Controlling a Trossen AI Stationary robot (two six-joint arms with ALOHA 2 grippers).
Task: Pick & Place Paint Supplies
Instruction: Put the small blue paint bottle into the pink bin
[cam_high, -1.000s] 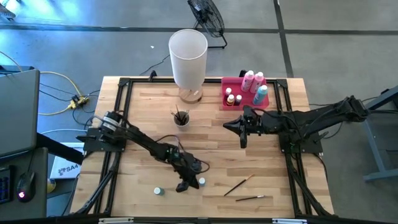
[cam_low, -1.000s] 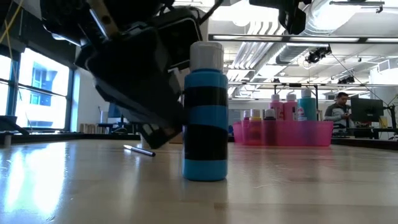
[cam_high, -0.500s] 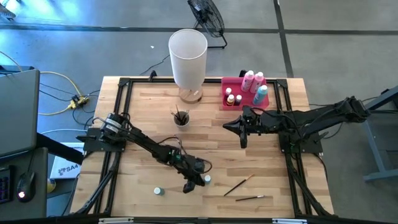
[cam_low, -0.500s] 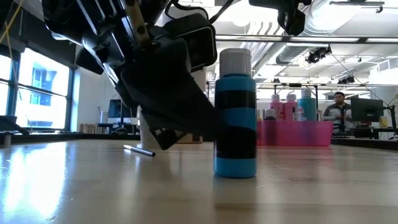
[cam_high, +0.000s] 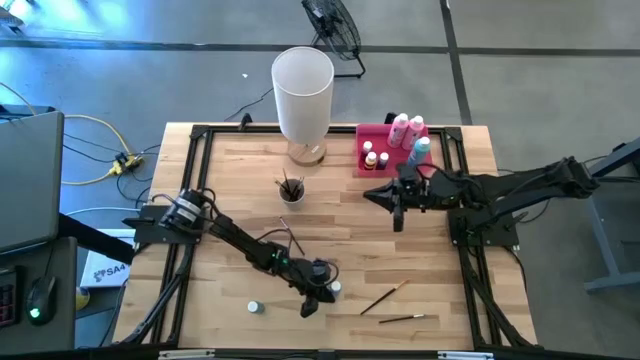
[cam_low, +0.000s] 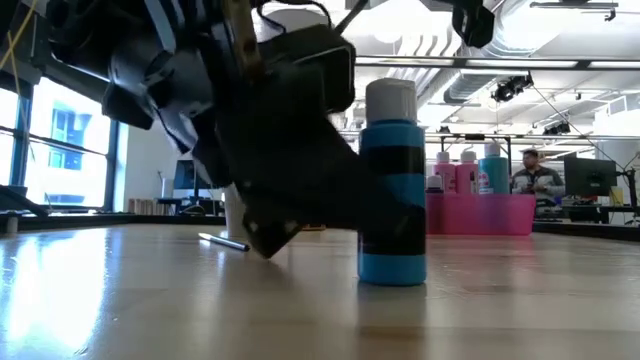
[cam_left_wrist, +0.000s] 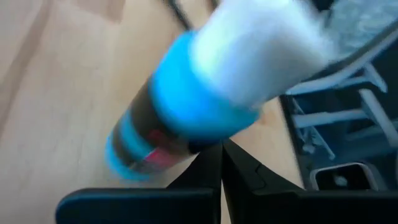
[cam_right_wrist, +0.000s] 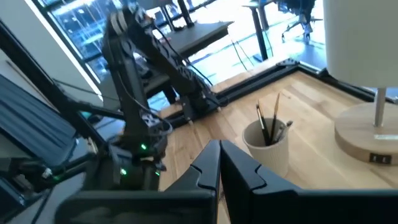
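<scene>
I've got the left gripper down low at the near edge of the table, fingers pressed together with nothing between them. Right beside its tip stands the small blue bottle with a white cap, upright on the wood; from table height the dark gripper body sits hard against the bottle's side, and the left wrist camera has the bottle just past the closed fingertips, not gripped. A second tiny bottle stands alone nearer the left front corner.

My right gripper hangs above the table just in front of the pink tray, its fingers also shut and empty. The tray sits at the far right of the table and holds pink bottles, a teal bottle and three tiny bottles.

Two paintbrushes lie flat on the wood to the right of the left gripper, one angled, the other closer to the front edge. A small cup with brushes standing in it sits mid-table, just in front of the tall white cylinder on its wooden base. In the room behind, a person shows at a desk.
</scene>
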